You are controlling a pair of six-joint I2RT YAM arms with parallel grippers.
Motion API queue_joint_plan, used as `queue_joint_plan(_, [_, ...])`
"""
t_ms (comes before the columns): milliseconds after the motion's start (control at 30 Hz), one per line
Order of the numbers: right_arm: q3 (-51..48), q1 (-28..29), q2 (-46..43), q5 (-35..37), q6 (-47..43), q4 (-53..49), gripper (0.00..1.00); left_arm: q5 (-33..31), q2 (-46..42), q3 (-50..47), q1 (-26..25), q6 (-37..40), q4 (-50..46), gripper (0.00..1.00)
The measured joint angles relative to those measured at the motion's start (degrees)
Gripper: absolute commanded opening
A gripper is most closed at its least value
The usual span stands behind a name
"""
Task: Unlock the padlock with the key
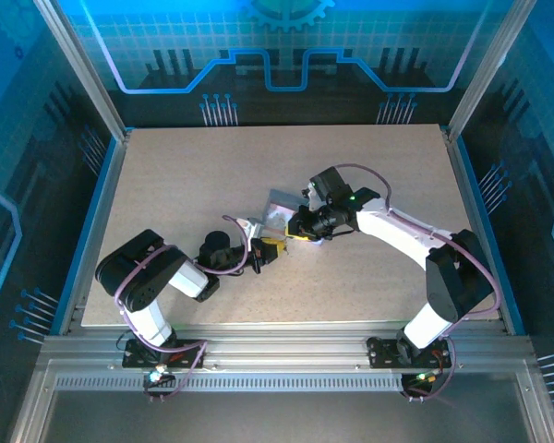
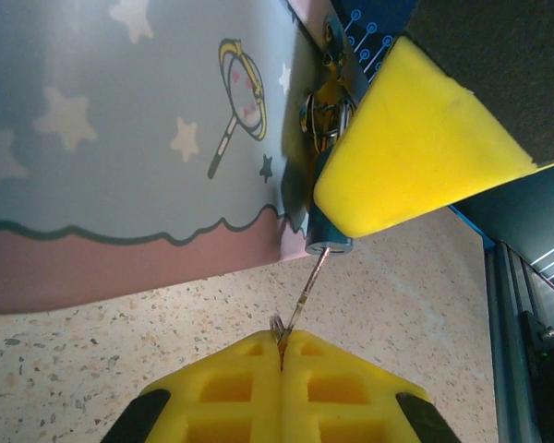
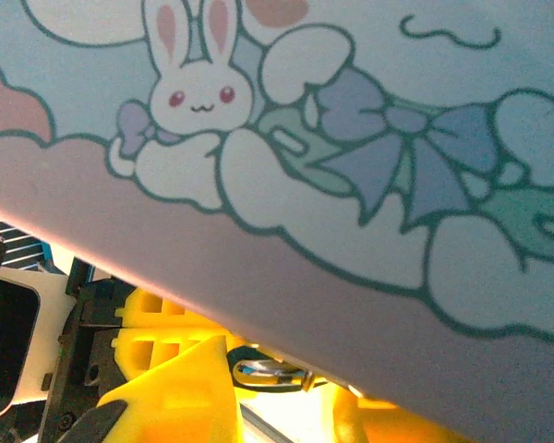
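Observation:
In the left wrist view my left gripper [image 2: 282, 340] is shut on the bow of the key [image 2: 305, 293]. The thin shaft slants up into the bottom of the padlock [image 2: 328, 242]. The padlock hangs from the clasp of the pale printed tin [image 2: 120, 138], its body mostly covered by a yellow finger [image 2: 415, 138] of my right gripper. In the right wrist view the silver shackle [image 3: 272, 374] sits under the tin's edge, between the fingers of the right gripper [image 3: 286, 406], which is shut on the padlock. From above, both grippers [image 1: 270, 251] [image 1: 305, 231] meet at the tin [image 1: 279, 205].
The tin is held up mid-table above the speckled board [image 1: 185, 175]. Blue rails [image 1: 92, 221] and metal posts border the table. Open board lies behind and to both sides of the arms.

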Motion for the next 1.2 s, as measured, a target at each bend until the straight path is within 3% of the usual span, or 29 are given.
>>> queue_joint_plan(1200, [0.0,-0.5,-1.0,-0.2,-0.2,-0.5,0.00,1.5,2.3,-0.8,0.0,-4.2,4.1,0.00])
